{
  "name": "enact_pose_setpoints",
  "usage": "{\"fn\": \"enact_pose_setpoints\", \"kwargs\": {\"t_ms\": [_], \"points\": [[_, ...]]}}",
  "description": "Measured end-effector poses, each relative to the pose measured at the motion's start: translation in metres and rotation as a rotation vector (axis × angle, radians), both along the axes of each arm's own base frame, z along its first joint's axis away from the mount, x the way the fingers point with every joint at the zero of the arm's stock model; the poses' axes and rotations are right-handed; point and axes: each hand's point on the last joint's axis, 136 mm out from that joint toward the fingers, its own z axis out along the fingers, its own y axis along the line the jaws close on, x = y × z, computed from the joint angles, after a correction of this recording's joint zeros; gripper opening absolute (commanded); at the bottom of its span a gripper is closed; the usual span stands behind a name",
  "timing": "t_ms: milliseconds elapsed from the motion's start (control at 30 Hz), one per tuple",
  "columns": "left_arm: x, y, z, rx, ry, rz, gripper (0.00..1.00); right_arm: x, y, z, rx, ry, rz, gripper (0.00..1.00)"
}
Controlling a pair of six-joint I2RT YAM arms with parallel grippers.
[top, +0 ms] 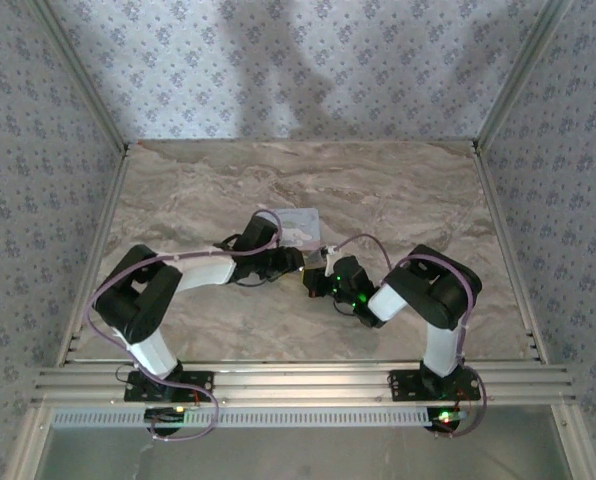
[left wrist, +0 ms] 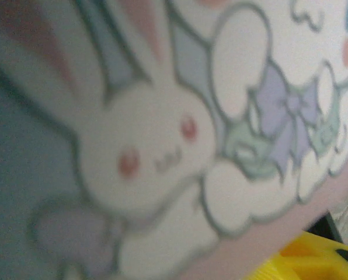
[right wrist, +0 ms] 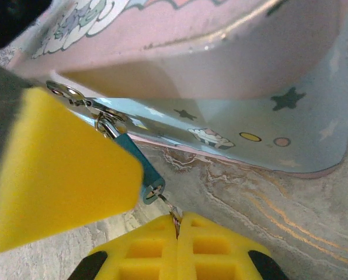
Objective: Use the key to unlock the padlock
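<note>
Right tool [right wrist: 178, 224] pinched tight on the key [right wrist: 167, 203], seated in the padlock [right wrist: 140, 166], which hangs off the tin [right wrist: 267, 116] at the middle of the surface [top: 208, 190]. The shackle [right wrist: 107, 123] looks closed, so the turn is yet to come. Left tool [top: 302, 264]: open, but can't tell its exact spread or whether it's moving.

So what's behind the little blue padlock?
The cartoon tin's blue wall, with the padlock hanging from its latch. A yellow finger pad covers whatever lies left of it.

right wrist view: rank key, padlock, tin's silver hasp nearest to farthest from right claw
1. key, pinched in the right claw, bottom centre
2. padlock, just above it, left of centre
3. silver hasp, upper left on the tin
</note>
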Motion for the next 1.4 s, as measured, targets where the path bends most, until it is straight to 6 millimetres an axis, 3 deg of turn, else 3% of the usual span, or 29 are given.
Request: {"fn": "enact_pose_setpoints", "kwargs": {"t_ms": [133, 267, 533, 833, 1400], "points": [[-0.004, 0.011, 0.010, -0.024, -0.016, 0.028, 0.70, -0.004, 0.003, 0.000, 0.001, 0.006, 0.010, 0.00], [-0.007, 0.022, 0.017, -0.075, -0.036, 0.078, 0.67, -0.009, 0.008, 0.000, 0.006, 0.030, 0.023, 0.00], [-0.021, 0.043, -0.004, -0.189, -0.009, 0.216, 0.58, -0.021, 0.016, 0.004, 0.042, 0.118, 0.040, 0.00], [-0.011, 0.028, 0.010, -0.313, -0.038, 0.251, 0.47, -0.024, 0.022, 0.013, 0.066, 0.169, 0.035, 0.00], [-0.008, 0.021, -0.004, -0.331, 0.013, 0.298, 0.43, -0.025, 0.023, 0.015, 0.049, 0.229, 0.022, 0.00]]}}
